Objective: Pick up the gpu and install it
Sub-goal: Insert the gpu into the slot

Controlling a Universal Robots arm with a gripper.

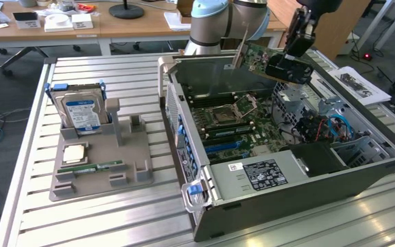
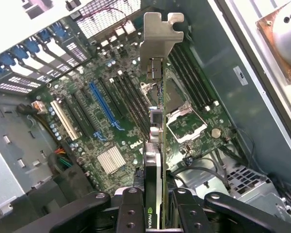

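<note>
While my gripper [image 1: 288, 66] grips the gpu [image 1: 258, 54], fingers [image 2: 131, 211] partway closed on its edge, card airborne over far edge of open computer case [image 1: 362, 170], bracket [image 2: 160, 36] at end away from me, motherboard [image 2: 111, 121] below, case toward table [image 1: 101, 216] edge on the exterior view's right

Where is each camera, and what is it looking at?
Exterior view: off the arm, up above the table, looking down at the open case; the arm and end effector show.
Wrist view: on the wrist, looking past the end effector's fingers into the case at the motherboard.
Both share: the gpu gripped by the end effector, above the motherboard.
</note>
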